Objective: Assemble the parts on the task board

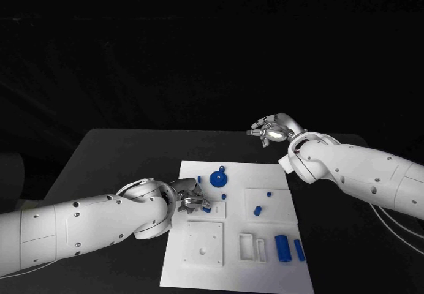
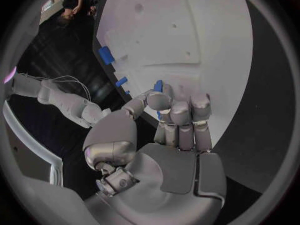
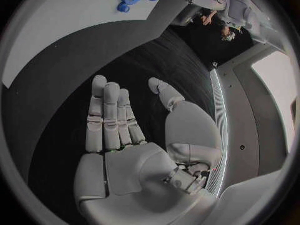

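Nearest the head camera, at about seven o'clock in its view, the left hand hangs over the left edge of the task board, fingers curled together around a small blue part pinched against the thumb. My guess is that the hold is thin: in the left wrist view just a sliver of blue peeks out above the fingers, so the piece could twist or slip out as it is lowered, or meet its seat crooked and jam. The hand also hides the spot beneath it, which makes alignment harder to judge.

Moving rightward, the board is a white plate with raised square blocks and slots; a blue gear sits toward its twelve o'clock end, small blue pegs lie near the middle, and two long blue bars rest toward five o'clock.

Farthest right, at about two o'clock, the right hand hovers off the board above the black table, fingers spread, holding nothing.
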Tool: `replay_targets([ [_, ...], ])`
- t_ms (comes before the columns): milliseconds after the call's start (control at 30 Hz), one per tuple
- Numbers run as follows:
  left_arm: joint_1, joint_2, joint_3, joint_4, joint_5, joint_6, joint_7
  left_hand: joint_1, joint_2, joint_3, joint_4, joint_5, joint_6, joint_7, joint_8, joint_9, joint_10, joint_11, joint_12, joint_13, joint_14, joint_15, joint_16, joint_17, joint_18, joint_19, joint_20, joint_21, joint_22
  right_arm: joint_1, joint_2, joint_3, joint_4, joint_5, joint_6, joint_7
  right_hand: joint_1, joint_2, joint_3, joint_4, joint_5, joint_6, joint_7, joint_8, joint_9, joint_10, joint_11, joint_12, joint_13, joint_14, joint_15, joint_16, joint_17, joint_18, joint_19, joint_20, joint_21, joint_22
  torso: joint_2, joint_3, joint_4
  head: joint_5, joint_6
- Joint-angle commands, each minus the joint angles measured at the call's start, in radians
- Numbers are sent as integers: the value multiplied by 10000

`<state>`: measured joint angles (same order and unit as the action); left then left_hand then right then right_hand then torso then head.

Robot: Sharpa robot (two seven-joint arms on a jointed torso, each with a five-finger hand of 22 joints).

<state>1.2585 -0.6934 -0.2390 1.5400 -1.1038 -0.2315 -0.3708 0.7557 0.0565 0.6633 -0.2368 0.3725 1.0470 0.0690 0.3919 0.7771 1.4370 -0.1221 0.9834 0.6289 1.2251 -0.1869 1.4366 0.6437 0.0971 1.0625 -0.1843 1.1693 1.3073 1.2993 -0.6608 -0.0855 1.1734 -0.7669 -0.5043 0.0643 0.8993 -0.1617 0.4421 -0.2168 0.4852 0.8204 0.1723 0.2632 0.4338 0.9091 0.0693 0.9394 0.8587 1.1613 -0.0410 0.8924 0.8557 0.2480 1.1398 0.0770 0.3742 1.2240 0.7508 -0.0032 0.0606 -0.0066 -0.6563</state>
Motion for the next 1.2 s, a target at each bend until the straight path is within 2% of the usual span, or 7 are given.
replay_targets([
  [33,-41,-26,-24,17,76,-281,203,77,112,34,-67,38,2142,-1013,23,226,-265,-202,50,-14,422,-526,38,-17,132,-82,-855,59,98,3,3,5,0,-48,112,36,-73,32,-54,22,45,-21,71,30,-12,-60,-13,68,-19,-86,15,-58,16,138,-46,8,-59,18,0,1,-2,2,5],
  [333,-53,-170,-23,82,934,-1008,936,131,14,85,-118,-28,2105,-1003,-7,227,-289,-193,49,-51,391,-529,18,-60,147,-93,-862,56,86,0,-4,4,-30,11,128,34,-125,60,-65,60,100,-20,71,33,-16,-73,-13,99,-55,-86,15,-64,25,138,-44,9,-77,26,4,-5,3,-26,22],
  [600,-67,-208,-23,82,880,-1409,1083,337,-179,170,-95,-134,2072,-987,-57,226,-314,-178,25,-127,354,-521,-4,-126,167,-103,-870,41,57,-1,-31,4,-26,28,134,23,-168,70,-74,89,160,-22,71,36,-20,-84,-13,125,-85,-87,15,-69,32,138,-41,9,-91,35,-1,-3,5,-16,-3],
  [1200,-174,-40,-25,-39,-90,-1003,578,487,-241,180,-22,-245,2067,-978,-87,230,-307,-169,12,-182,349,-517,-8,-171,170,-97,-869,40,36,-1,-23,4,-28,29,163,1,-193,79,-80,105,204,-22,71,38,-23,-96,-13,146,-112,-87,15,-74,38,138,-40,7,-104,43,5,4,-5,-6,-7],
])
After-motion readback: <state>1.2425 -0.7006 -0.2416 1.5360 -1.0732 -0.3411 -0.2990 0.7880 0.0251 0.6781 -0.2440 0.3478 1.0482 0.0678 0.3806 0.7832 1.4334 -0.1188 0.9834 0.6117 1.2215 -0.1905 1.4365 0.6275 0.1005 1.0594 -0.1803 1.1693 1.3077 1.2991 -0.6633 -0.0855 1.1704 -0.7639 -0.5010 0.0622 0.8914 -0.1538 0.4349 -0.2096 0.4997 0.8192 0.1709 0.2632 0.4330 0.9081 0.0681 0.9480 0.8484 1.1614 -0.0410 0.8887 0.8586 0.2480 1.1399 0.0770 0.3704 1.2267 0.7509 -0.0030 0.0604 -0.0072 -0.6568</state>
